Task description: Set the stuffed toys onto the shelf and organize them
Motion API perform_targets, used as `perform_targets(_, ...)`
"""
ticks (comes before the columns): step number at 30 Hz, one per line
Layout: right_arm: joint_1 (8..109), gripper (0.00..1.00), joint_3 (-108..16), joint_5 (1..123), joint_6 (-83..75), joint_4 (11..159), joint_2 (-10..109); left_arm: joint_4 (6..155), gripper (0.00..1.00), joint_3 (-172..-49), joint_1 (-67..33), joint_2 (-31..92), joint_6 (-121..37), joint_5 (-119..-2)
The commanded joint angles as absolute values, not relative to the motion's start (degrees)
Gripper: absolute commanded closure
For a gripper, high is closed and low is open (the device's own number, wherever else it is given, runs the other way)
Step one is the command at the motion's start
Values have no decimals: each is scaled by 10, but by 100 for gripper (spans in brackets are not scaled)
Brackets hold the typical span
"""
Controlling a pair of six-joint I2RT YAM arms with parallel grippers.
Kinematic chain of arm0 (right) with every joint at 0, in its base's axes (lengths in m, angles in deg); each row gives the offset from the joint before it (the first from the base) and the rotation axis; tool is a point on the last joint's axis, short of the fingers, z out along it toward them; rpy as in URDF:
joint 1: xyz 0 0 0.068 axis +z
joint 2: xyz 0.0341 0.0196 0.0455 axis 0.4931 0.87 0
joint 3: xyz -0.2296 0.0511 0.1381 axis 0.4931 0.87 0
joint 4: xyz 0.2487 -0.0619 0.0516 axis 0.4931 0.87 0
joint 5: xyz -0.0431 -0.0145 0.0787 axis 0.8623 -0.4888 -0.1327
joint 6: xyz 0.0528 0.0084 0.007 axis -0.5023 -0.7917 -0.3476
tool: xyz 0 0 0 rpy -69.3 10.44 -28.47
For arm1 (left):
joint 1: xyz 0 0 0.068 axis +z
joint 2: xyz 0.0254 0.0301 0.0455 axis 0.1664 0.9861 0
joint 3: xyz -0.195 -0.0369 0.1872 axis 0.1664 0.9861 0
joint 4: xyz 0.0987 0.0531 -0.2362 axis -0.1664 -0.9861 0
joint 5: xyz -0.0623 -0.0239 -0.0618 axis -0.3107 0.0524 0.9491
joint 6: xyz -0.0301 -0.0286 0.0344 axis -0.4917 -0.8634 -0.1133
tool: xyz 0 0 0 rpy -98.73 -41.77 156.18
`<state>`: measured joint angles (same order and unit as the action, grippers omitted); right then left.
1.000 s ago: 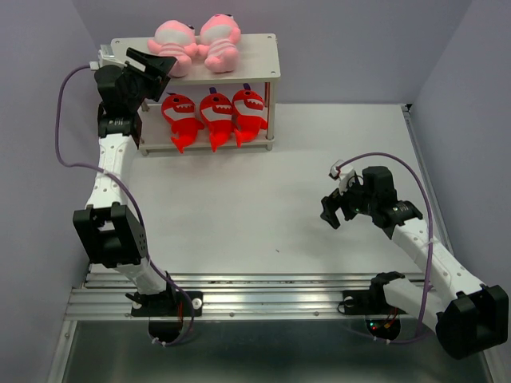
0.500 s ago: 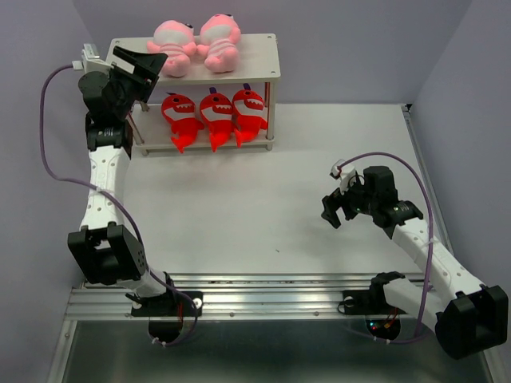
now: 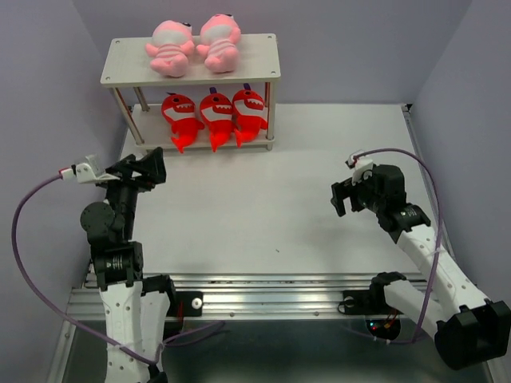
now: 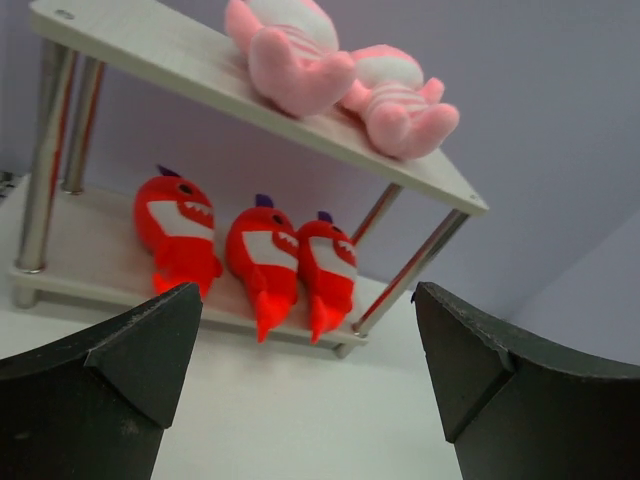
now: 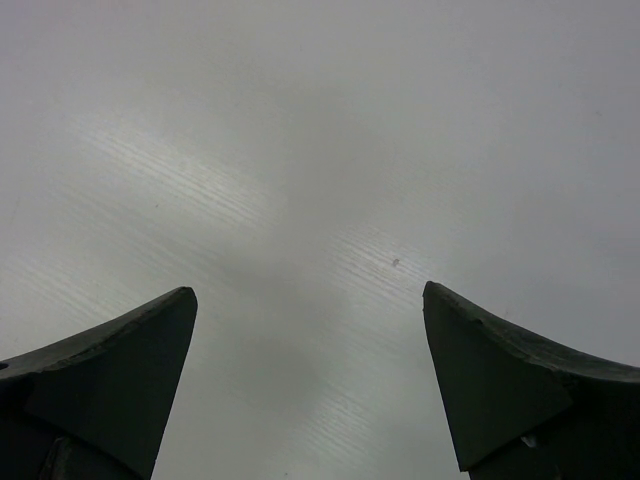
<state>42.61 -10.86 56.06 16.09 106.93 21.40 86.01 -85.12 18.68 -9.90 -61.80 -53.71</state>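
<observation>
Two pink toys (image 3: 169, 49) lie side by side on the top board of the shelf (image 3: 257, 64). They touch each other and sit near the board's middle, so both ends of the board show as bare surface. On the lower board three red sharks (image 3: 215, 114) stand in a tight row, shoulder to shoulder. Their white toothy grins face outward and their tail tips reach the board's front edge.

The shelf stands at the far left corner of the white table (image 3: 287, 183), close to the back wall and the left wall. A wide stretch of tabletop lies between it and the arms.

The left gripper (image 3: 148, 165) hangs above the table's left edge, well apart from the shelf and aimed towards it. Its fingers are spread wide and hold nothing; in the left wrist view both shelf boards show between them. The right gripper (image 3: 343, 198) hangs over the right half of the table, also spread wide and holding nothing. Its wrist view shows only plain tabletop between the fingers.
</observation>
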Motion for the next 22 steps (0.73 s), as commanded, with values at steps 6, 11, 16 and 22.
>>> perform_targets(6,421,0,-159,791,91,999,205,800,1,-701,187,-199,-462,-576)
perform_targets(11,421,0,-161,812,81,995,163,809,1,-701,187,-201,-460,-552)
perform_targets(16,421,0,-136,813,67,976,114,796,1,-698,187,-198,-456,-537)
perform_targets(22,421,0,-120,843,46,967,94,792,1,-697,185,-204,-459,-542)
